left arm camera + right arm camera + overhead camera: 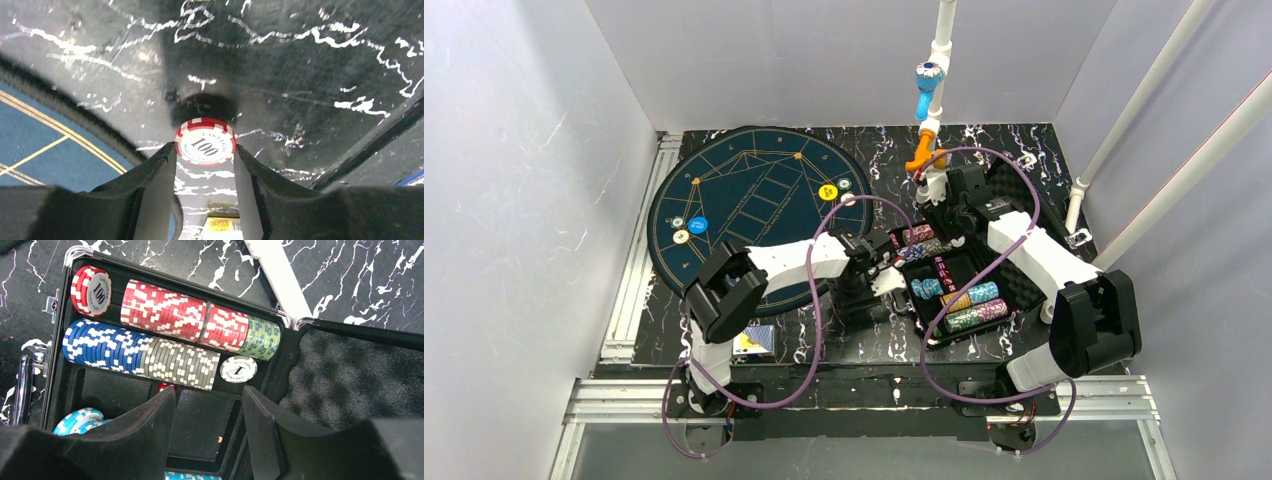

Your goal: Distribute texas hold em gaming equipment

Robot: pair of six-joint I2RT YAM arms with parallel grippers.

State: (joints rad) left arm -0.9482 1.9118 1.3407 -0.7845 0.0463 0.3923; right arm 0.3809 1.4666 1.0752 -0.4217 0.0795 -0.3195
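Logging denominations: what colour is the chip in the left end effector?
The chip is red and white, marked 100; clearest in left wrist view.

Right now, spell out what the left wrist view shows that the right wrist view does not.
Only left wrist: the left gripper closed on a red-and-white 100 chip over the table, with the blue mat at left. Only right wrist: the open right gripper over the open case, its red, blue, grey and green chip rows, and the foam lid. Both: the black marbled table.
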